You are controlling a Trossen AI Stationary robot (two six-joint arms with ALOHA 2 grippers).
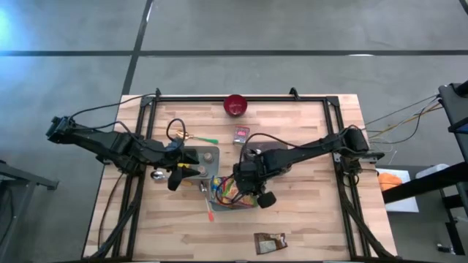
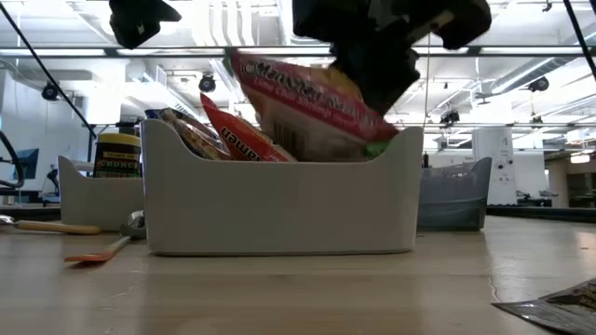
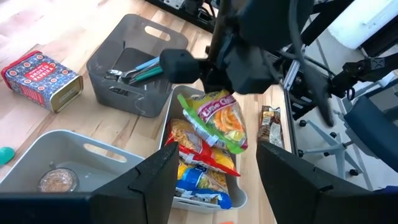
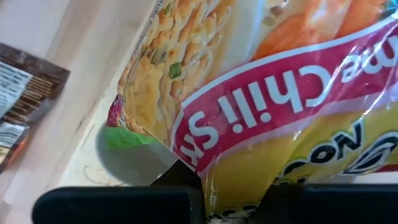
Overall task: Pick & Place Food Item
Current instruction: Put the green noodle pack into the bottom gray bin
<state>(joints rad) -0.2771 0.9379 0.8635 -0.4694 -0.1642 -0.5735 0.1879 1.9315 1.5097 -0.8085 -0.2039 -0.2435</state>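
right tool (image 3: 214, 84) apparently pinches noodle packet (image 4: 261, 93).

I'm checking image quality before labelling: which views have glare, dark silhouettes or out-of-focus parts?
Low view: ceiling lights glare behind, so the right gripper is a dark silhouette above the white bin. Right wrist view: the noodle packet fills the frame, soft from closeness. High view: even light, bright patch top left. Left wrist view: its own fingers are blurred.
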